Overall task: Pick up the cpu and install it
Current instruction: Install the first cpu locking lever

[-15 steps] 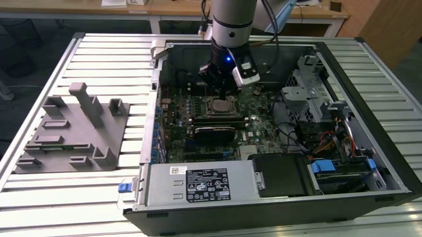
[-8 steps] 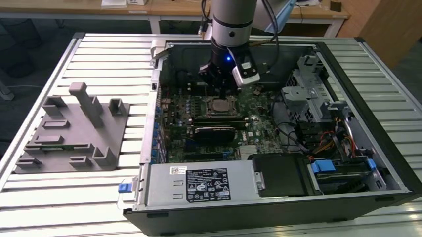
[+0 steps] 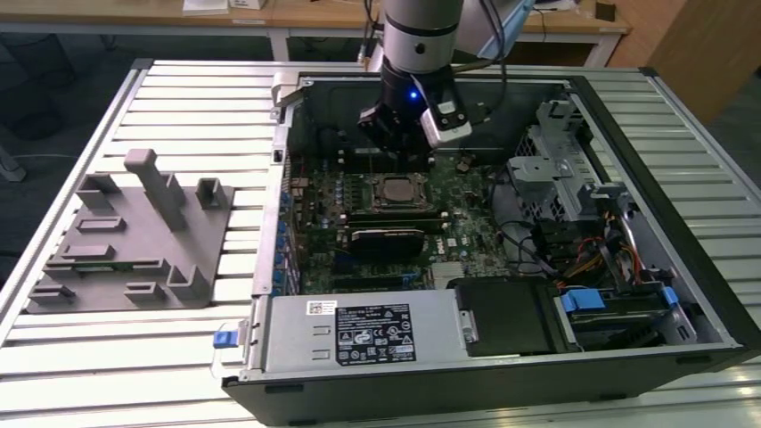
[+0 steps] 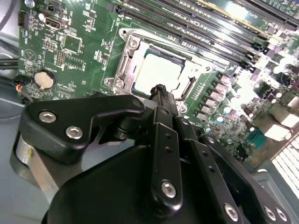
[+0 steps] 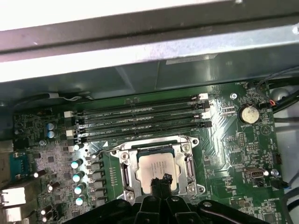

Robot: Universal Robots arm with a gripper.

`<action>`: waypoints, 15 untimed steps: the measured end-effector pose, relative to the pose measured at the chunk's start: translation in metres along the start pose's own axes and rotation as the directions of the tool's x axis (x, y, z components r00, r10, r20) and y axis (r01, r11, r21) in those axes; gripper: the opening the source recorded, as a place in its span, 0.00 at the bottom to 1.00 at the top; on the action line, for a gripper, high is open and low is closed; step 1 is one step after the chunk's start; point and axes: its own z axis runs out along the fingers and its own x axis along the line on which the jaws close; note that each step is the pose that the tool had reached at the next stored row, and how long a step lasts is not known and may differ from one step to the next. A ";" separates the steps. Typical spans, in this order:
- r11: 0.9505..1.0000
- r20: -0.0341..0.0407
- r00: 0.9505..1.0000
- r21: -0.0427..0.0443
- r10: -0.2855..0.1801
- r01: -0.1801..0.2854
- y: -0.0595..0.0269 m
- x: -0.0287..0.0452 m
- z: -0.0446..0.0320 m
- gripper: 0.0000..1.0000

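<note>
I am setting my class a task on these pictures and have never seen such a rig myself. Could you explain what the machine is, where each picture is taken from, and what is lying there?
The machine is a robot arm with a claw at its end. The exterior view is taken from off the arm and shows a slatted metal table. On the table stand an open computer case and, at the exterior view's left, a grey plastic tray with upright posts. The two wrist views come from cameras riding on the arm, looking into the case. They show the green circuit board and the silvery square chip in its metal socket frame, with the claw close above it. The chip seems to rest there rather than hang from the claw.
</note>
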 end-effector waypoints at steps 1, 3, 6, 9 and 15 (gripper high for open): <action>1.000 0.000 1.000 0.000 0.000 0.000 0.0000 0.0000 -0.0010 0.11; 1.000 0.000 1.000 0.000 0.000 0.000 0.0001 0.0000 -0.0011 0.11; 1.000 0.000 1.000 0.000 0.000 0.000 0.0000 0.0000 -0.0013 0.11; 1.000 0.000 1.000 0.000 0.000 0.000 0.0001 0.0001 -0.0014 0.11; 1.000 0.001 1.000 0.000 0.000 0.000 -0.0016 0.0115 -0.0014 0.11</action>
